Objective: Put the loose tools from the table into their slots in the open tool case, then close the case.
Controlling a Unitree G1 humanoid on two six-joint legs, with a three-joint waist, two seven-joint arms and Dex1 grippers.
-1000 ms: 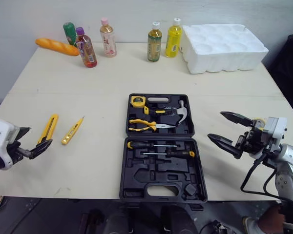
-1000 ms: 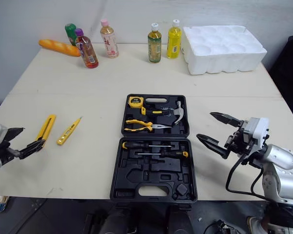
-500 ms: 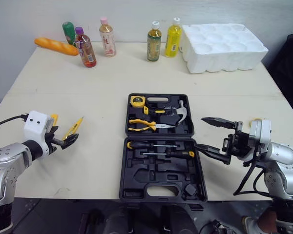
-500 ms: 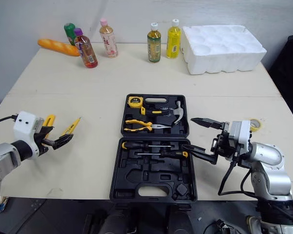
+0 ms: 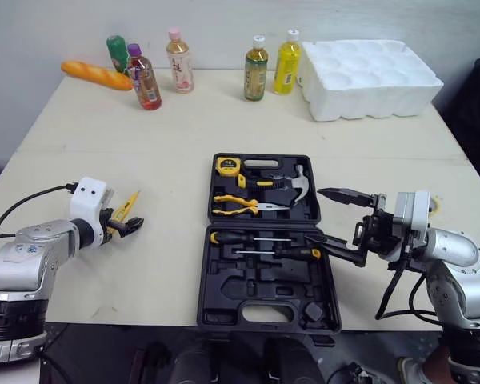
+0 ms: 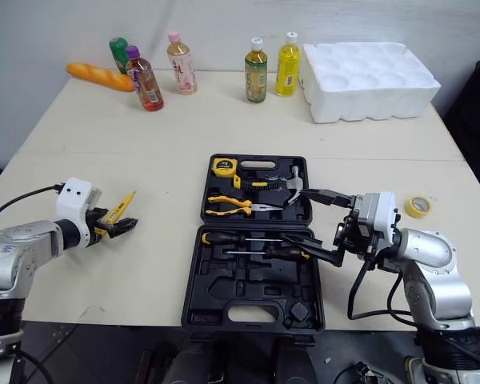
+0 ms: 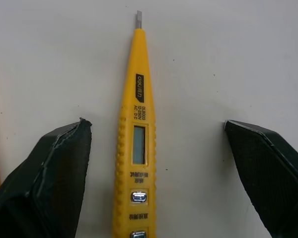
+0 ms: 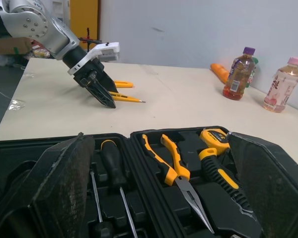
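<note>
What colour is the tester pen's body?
Yellow; the tester pen shows best in the left wrist view.

Both head views look forward and down from the near edge of the worktop [image 5: 168, 136], taking it in as far as the bottles [image 5: 260, 68] at the far edge; one is shifted slightly sideways from the other. The left wrist view sits close over the worktop, looking along the left tool's [image 7: 155, 123] spread fingers at a yellow tester pen [image 7: 137, 134]. The right wrist view sits low at the open tool case [image 8: 15, 146], looking between the right tool's [image 8: 157, 136] parted fingers toward the worktop's left edge. It shares the case, pen and bottles with the head views.
</note>
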